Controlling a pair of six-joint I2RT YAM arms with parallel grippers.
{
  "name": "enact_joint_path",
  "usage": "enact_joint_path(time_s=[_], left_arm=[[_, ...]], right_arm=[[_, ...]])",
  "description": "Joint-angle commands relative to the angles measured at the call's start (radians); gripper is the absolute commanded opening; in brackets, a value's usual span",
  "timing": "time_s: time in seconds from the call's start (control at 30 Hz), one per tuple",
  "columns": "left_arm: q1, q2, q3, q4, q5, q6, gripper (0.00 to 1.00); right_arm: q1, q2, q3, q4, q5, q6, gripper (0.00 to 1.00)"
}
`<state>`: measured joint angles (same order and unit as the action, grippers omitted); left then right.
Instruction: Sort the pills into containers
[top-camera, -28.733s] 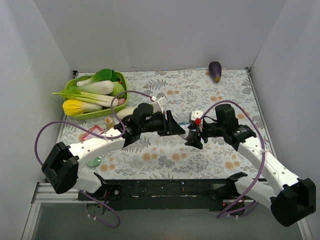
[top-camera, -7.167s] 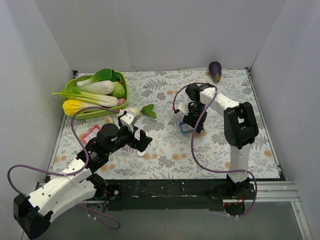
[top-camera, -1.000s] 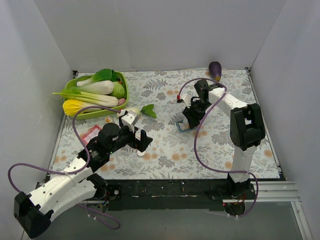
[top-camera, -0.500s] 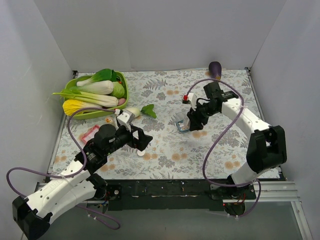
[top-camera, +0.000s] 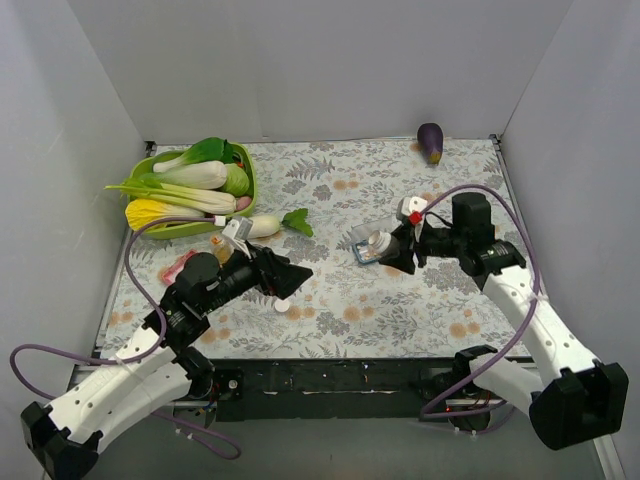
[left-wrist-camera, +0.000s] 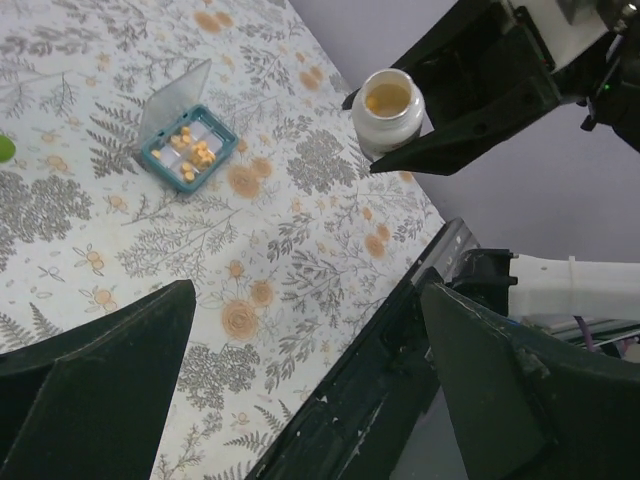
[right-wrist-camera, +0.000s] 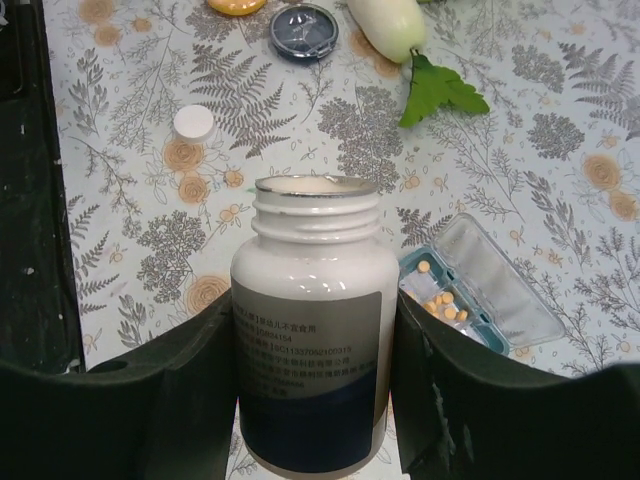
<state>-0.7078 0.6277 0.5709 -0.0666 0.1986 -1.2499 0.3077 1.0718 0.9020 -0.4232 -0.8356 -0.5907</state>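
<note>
Illegible small print on bottle (right-wrist-camera: 312, 330)

The pill tray (top-camera: 366, 254) is hemmed on its right by the white bottle (right-wrist-camera: 308, 340) in the right gripper (top-camera: 392, 250), and behind by its raised lid (left-wrist-camera: 172, 92). Tabletop (top-camera: 330, 282) lies open toward the left gripper (top-camera: 290, 275), save a white cap (top-camera: 282, 306).

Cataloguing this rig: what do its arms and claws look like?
Both the left arm and right arm have white tubular links with black boxy joints. A purple cable loops alongside each. The left claw and right claw are black with broad wedge-shaped fingers; a red mark sits by the right one.
</note>
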Motion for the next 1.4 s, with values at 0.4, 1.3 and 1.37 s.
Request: enact_joint_path(time_s=[0.4, 1.3, 1.37], left_arm=[[0.007, 0.256, 0.012, -0.234, -0.111, -0.129, 0.98], [-0.061, 0.774, 0.188, -0.489, -0.396, -0.151, 0.58], [-0.061, 0.796, 0.196, -0.487, -0.403, -0.146, 0.50]], right_arm=[[-0.004, -0.484, -0.477, 0.667, 0.122, 0.404, 0.01], [-0.002, -0.489, -0.600, 0.791, 0.125, 0.456, 0.01], [-0.002, -0.486, -0.600, 0.785, 0.122, 0.454, 0.01]])
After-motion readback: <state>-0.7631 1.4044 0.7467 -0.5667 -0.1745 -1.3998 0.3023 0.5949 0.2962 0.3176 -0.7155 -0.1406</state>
